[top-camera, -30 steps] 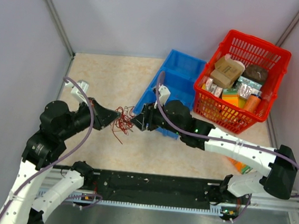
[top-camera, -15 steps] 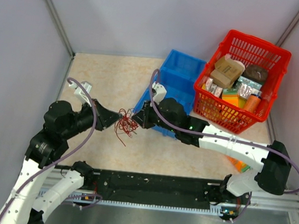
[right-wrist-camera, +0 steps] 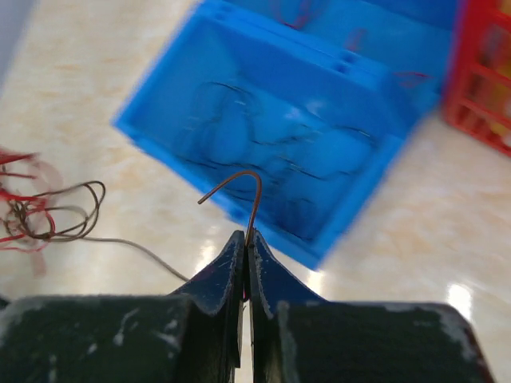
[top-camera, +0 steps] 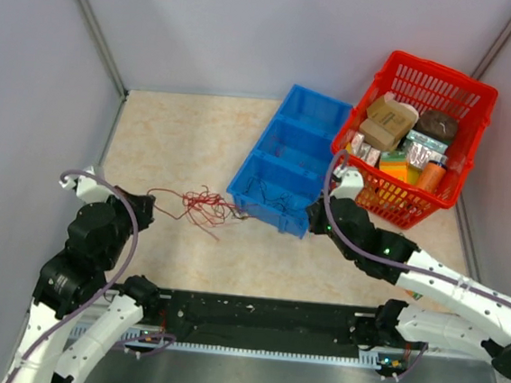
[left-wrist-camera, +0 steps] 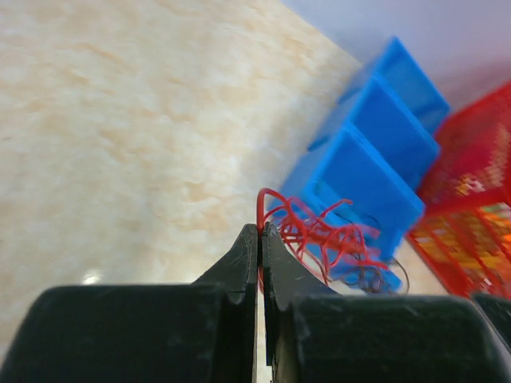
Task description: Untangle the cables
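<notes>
Blur smears the blue bin (right-wrist-camera: 375, 171) and the dark cables (right-wrist-camera: 271, 148) inside it, and the red basket (right-wrist-camera: 479, 72) is cropped.

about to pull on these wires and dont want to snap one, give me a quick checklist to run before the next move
1. Left gripper shut on the red cable: ok.
2. Right gripper shut on the dark cable: ok.
3. Red and dark strands separated: not ok, they are knotted in one clump.
4. Dark cable free of the blue bin: cannot tell, it passes close by the near wall.
5. Slack in the dark cable: not ok, it runs nearly straight from the clump to the right gripper.
</notes>
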{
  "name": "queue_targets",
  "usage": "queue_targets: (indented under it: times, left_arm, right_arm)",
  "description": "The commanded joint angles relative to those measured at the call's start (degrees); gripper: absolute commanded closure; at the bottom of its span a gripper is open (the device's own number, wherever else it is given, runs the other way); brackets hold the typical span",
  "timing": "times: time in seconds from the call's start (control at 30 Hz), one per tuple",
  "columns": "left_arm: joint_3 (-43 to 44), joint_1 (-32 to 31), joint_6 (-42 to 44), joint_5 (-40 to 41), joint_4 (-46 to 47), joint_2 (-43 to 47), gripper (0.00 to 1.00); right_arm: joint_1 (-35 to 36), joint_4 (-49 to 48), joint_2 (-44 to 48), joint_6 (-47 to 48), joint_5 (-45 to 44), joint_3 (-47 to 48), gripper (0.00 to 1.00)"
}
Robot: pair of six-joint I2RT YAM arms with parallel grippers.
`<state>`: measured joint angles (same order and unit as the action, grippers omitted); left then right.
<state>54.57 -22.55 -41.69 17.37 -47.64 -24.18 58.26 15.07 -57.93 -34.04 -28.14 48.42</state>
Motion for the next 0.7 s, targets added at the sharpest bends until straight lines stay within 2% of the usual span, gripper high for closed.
queue_targets:
  times: [0.0, 0.1, 0.2, 0.33, 0.4, 0.5, 0.67]
  left_arm:
    - [-2.3, 0.0, -1.1, 18.1, -1.3, 2.2, 1.0]
    - [-3.0, 0.0, 2.8, 21.0, 0.4, 2.2, 1.0]
    - [-3.9, 0.0, 5.1, 22.0, 1.9, 0.8, 1.0]
    - [-5.8, 0.0, 5.4, 21.6, 3.3, -1.7, 1.0]
    - [-6.9, 0.0, 6.1, 19.6, 4.9, -3.3, 1.0]
    - [-8.1, 0.0, 6.7, 18.1, 5.9, -5.6, 1.0]
    - [-9.9, 0.0, 5.5, 14.1, 7.1, -8.3, 1.0]
  right_arm:
    - [-5.1, 14.3, 8.2, -3.1, -10.4, -6.6, 1.0]
    - [-9.6, 20.2, 16.9, -5.3, -10.1, -9.6, 1.0]
    - [-11.1, 24.4, 23.3, -5.3, -12.9, -8.9, 1.0]
    - [-11.4, 25.1, 26.9, 0.0, -15.1, -3.8, 1.0]
    - [-11.4, 24.2, 26.9, 2.2, -13.5, -2.1, 1.0]
    - [-11.4, 20.5, 25.5, 4.9, -5.3, -2.3, 1.0]
    - [-11.3, 6.3, 21.7, 7.5, 19.8, -4.6, 1.0]
